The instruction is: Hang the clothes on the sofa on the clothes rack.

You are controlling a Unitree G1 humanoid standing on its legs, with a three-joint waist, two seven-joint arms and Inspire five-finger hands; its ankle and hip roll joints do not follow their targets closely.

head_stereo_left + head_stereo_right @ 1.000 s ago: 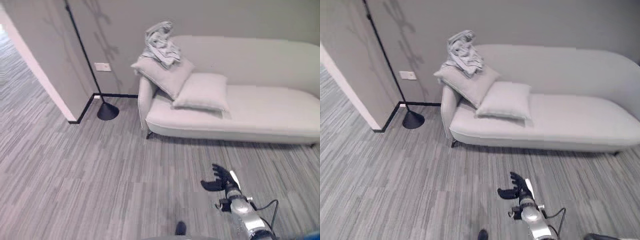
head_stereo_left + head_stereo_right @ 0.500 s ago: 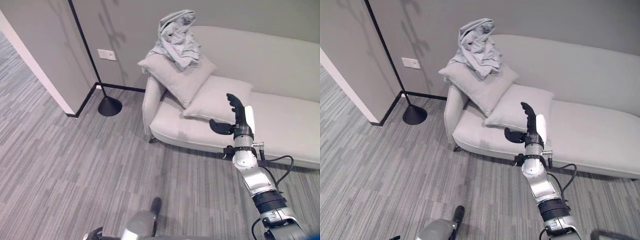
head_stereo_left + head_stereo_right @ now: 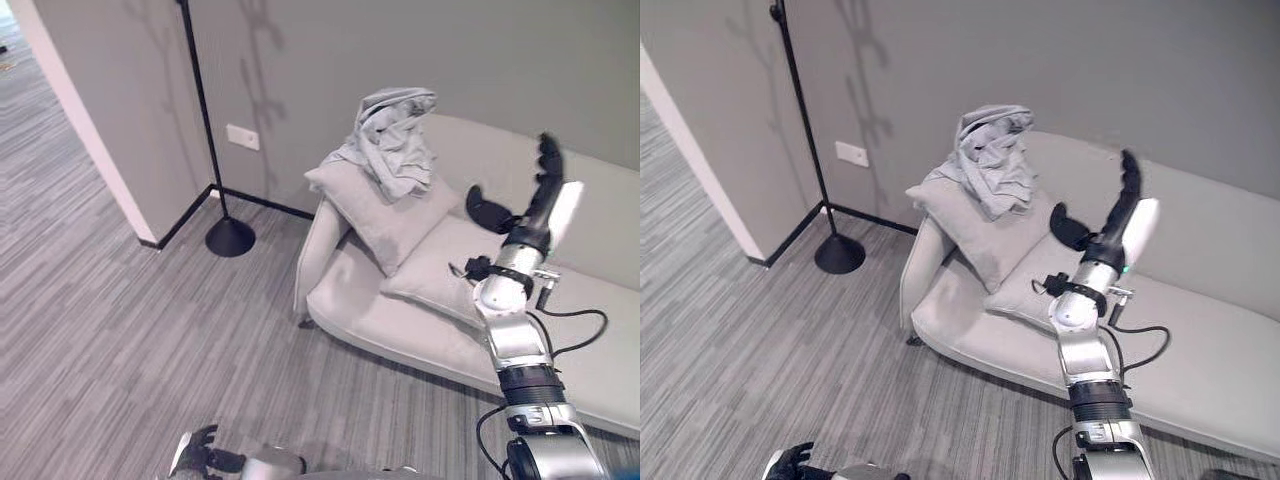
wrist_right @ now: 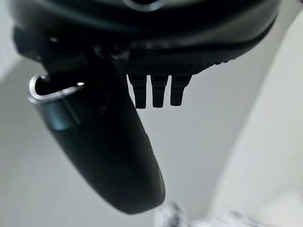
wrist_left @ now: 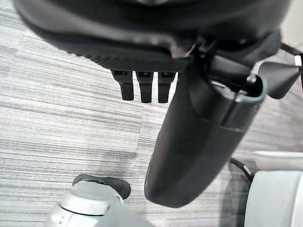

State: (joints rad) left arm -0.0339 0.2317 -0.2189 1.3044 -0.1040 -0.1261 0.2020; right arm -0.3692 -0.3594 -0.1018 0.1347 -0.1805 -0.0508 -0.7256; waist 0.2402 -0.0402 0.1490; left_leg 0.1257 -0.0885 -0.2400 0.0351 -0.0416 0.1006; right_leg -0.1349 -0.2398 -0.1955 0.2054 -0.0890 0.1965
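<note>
Grey garment (image 3: 392,140) heaped atop sofa (image 3: 590,330) pillow (image 3: 385,215), right hand (image 3: 535,200) raised nearby, fingers straight, empty, left hand (image 3: 198,452) low, fingers relaxed

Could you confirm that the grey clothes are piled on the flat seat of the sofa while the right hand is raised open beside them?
Not quite: the grey clothes sit on top of the upright pillow at the sofa end, not on the flat seat. The left eye view shows this. The right hand is indeed raised beside them, fingers straight, holding nothing.
</note>
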